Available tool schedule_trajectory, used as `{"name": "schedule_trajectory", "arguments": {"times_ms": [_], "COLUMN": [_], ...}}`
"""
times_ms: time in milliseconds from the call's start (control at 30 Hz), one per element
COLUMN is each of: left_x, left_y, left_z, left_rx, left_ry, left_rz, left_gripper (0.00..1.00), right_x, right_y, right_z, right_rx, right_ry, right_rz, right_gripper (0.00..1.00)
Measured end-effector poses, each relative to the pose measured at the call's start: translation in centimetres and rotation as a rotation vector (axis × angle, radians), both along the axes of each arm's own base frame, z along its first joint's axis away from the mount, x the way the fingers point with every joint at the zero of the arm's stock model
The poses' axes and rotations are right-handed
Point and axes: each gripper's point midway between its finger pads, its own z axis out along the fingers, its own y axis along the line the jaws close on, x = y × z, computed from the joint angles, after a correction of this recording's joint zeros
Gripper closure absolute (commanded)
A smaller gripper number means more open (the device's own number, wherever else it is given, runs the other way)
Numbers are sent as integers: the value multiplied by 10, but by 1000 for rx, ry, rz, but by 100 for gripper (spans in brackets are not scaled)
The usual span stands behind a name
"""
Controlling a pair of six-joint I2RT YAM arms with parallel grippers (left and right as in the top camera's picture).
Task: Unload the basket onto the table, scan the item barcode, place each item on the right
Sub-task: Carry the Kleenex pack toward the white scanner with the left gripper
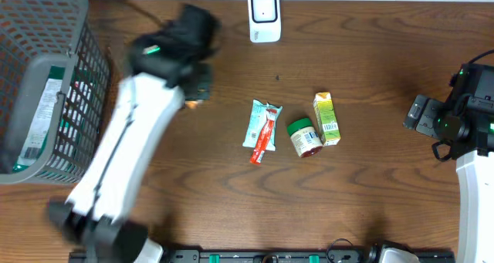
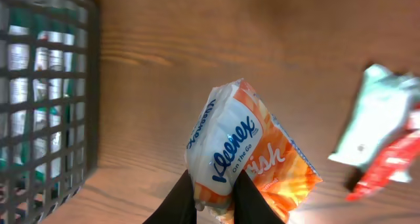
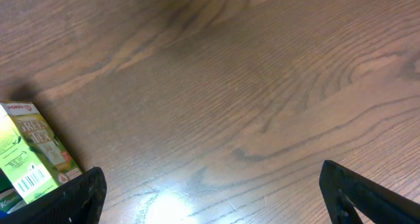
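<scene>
Tissue pack (image 2: 243, 152) clenched in left tool (image 2: 215, 194), long axis slanting outward; scanner (image 1: 264, 16) near, ahead-right of that tool.

L arm (image 1: 131, 147) blurred overhead, covers most of pack (image 2: 230, 152). L wrist cam: pack's lower end hidden betw fingers (image 2: 182, 201). Basket (image 2: 39, 119), left of them, cut by edge, contents unreadable. Pouch (image 2: 374, 112) + red packet (image 2: 387, 175), far right of fingers, blurred, cropped. R wrist cam: carton (image 3: 29, 152) just above one finger (image 3: 79, 194), cut off at edge.
</scene>
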Motion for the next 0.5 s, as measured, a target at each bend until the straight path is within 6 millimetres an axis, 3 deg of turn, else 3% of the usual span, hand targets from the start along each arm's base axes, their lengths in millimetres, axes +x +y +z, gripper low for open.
{"name": "schedule_trajectory", "arguments": {"times_ms": [267, 500], "left_x": [18, 27], "left_y": [-12, -25], "left_z": [-108, -153], "left_rx": [279, 383], "left_ry": [268, 320], "left_rz": [-123, -211], "left_gripper": [90, 90], "right_x": [0, 0], "right_y": [0, 0], "right_z": [0, 0], "right_rx": [0, 0], "right_ry": [0, 0], "right_rz": [0, 0], "right_gripper": [1, 1]}}
